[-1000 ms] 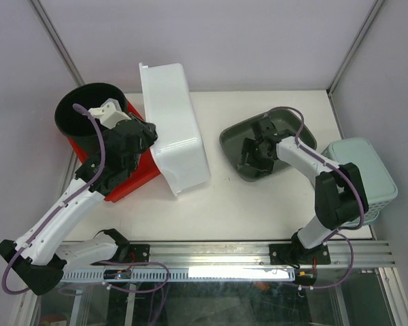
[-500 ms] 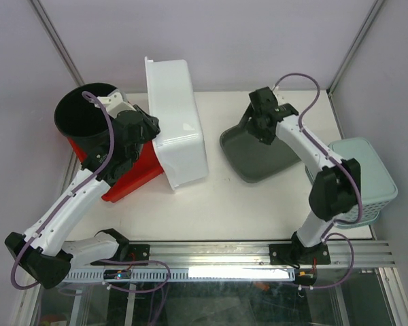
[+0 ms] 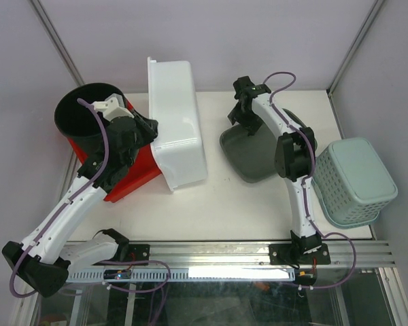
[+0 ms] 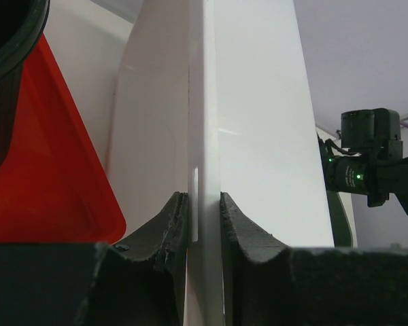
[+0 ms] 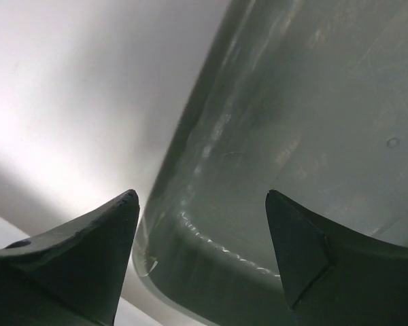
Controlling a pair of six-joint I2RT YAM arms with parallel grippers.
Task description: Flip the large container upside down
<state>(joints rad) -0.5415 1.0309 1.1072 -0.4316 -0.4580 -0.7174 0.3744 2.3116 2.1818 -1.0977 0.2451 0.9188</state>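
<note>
White container: tipped steeper on its long edge, upper rim swung farther toward the back. Left gripper: shifted back with that rim. Right gripper: moved across the grey tray, now at its far-left rim; arm folded over the tray, off the green basket.

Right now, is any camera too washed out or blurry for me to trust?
Left wrist: the white bin is evenly exposed, its clamped rim clearly visible, fingers sharp. Right wrist: the green tray sits very close, soft, with glare streaks; upper left is pale grey. Top view: even light, sharp, faint shadows.
</note>
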